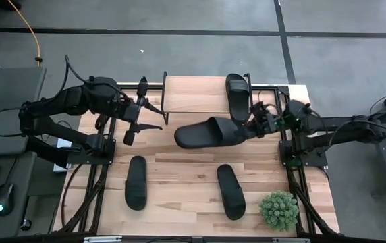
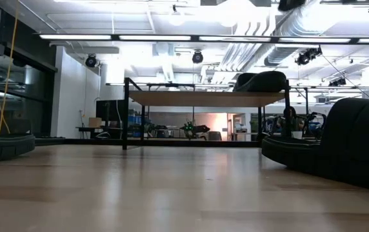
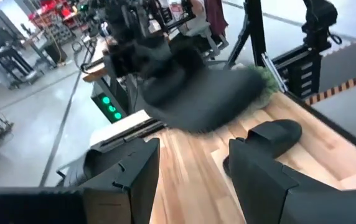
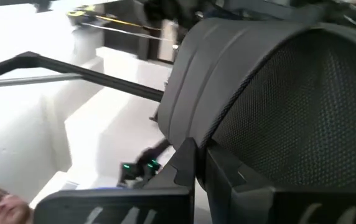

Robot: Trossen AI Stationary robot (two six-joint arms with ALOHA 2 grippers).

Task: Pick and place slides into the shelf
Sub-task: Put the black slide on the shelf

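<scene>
Your right gripper: jaws pinching one sandal, held above the desk near the shelf. Your left gripper: jaws spread, empty.

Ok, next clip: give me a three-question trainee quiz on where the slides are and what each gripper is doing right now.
1. True or false: one slide already lies on the shelf.
2. Which gripper holds a slide off the table? A) left gripper B) right gripper C) neither
3. Fill in: ___ slides lie flat on the table in front of the shelf.

Key
1. True: it lies toward the shelf top's right end.
2. B: the right gripper is shut on the held slide, carried in front of the shelf; the left gripper hangs open and empty near the shelf's left end.
3. Two: the left one and the right one, near the small green plant.
</scene>
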